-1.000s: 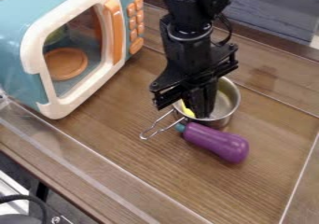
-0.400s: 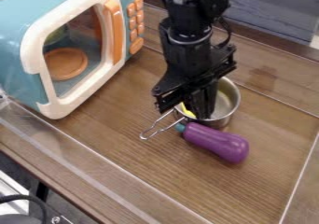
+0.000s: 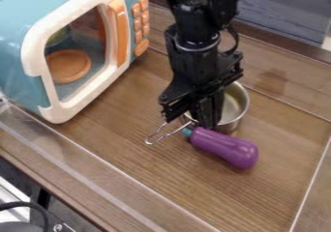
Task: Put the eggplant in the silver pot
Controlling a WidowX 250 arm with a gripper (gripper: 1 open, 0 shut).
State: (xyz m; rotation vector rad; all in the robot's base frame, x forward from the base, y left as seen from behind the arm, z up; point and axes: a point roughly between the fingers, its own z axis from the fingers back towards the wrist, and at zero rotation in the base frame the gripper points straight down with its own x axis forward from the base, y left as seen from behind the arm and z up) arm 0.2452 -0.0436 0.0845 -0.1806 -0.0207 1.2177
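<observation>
The eggplant (image 3: 224, 147) lay on the worktop (image 3: 116, 168) just beside the pot (image 3: 223, 107), slanting right; the claw (image 3: 198, 109), shut and empty, hung above its stem end.

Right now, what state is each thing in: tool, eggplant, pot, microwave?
Tool: shut, pointing down at the pot's near rim, holding nothing visible.
Eggplant: lying on its side on the table, outside the pot, cap end toward the pot.
Pot: upright, wire handle resting on the table; something yellow shows inside.
Microwave: door closed, an orange item visible through the window.
</observation>
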